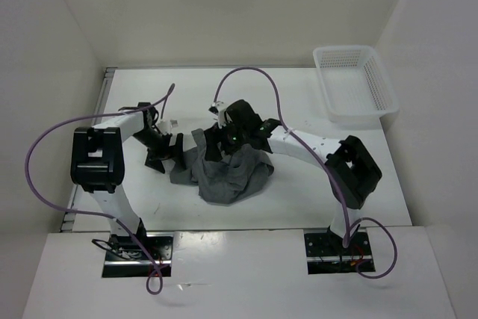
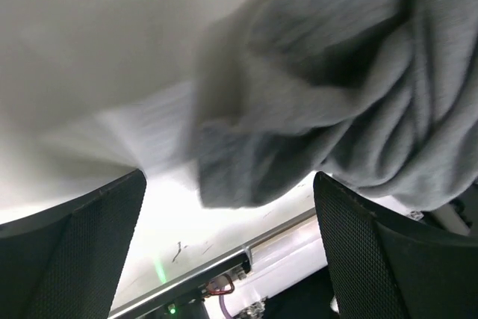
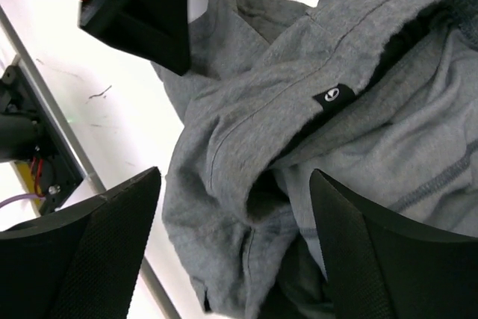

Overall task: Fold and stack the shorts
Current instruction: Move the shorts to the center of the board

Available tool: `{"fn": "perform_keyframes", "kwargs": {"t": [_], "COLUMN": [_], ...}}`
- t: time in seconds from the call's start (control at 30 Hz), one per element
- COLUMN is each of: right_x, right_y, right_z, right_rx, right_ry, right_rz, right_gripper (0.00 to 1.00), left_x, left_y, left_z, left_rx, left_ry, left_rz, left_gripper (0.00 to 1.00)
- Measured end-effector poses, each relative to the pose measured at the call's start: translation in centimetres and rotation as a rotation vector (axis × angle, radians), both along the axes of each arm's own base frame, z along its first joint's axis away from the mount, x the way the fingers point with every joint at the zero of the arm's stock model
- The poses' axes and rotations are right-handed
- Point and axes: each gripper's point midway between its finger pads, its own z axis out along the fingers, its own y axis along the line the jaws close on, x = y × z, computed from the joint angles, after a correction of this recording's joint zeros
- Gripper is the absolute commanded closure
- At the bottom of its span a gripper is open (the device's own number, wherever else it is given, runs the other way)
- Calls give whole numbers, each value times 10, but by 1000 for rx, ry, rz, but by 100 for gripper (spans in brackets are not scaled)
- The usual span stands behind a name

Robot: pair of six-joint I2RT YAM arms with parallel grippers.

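Top external view: the shorts lie in a crumpled grey heap near the middle of the white table, slightly nearer the front edge than the back wall. Bare tabletop runs from the heap back to the wall and right toward the basket, which sits in the far right corner, well apart from the cloth. Less bare surface shows on the left, where the left gripper sits just beside the heap's left edge, with the side wall beyond it. The right gripper is over the heap's far part.

From the left wrist, the left gripper has its fingers wide apart with nothing between them but table and a blurred corner of grey cloth. The rest of the heap bulges above and to the right. A metal strip runs along a table edge below.

From the right wrist, the right gripper also has its fingers spread wide. The cloth lies between and past them, and I cannot tell whether they touch it. The fabric is soft heathered grey, bunched into deep folds with a stitched seam across it and a small black tag bearing a pale mark. The heap's edges are loose and uneven, and nothing is folded flat.
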Motion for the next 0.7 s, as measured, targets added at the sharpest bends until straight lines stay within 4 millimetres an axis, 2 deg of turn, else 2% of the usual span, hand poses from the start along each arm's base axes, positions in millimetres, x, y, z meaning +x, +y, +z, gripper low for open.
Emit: {"fn": "perform_keyframes", "kwargs": {"t": [0.1, 0.23, 0.3, 0.33, 0.37, 0.4, 0.43, 0.5, 0.53, 0.6, 0.7], "right_x": [1, -2, -3, -4, -4, -4, -4, -4, -4, -3, 3], "right_y": [6, 10, 10, 11, 11, 11, 11, 10, 9, 7, 1], "right_z": [-9, -31, -40, -42, -42, -42, -42, -43, -45, -46, -46], "right_rx": [-3, -36, -53, -58, -61, -61, -61, -66, -70, -82, -115], "right_ry": [1, 23, 33, 34, 29, 26, 24, 21, 20, 9, -26], "right_rz": [1, 12, 14, 16, 20, 20, 21, 21, 20, 18, 14], "right_gripper": [24, 31, 38, 49, 55, 60, 70, 79, 89, 99, 100], "left_x": [-5, -12, -16, -18, -19, -21, -22, -25, -27, -29, -32], "left_y": [6, 0, -3, -4, -5, -7, -8, -11, -13, -16, -19], "left_z": [-1, -1, -2, -2, -4, -5, -7, -12, -13, -17, -19], "left_rx": [-6, -36, -46, -46, -49, -52, -52, -57, -59, -61, -68], "left_ry": [22, 79, 105, 112, 120, 133, 140, 167, 180, 198, 217], "left_rz": [24, 26, 23, 18, 12, 12, 5, -5, -8, -22, -25], "left_gripper": [0, 8, 17, 22, 34, 40, 47, 59, 76, 99, 100]}}
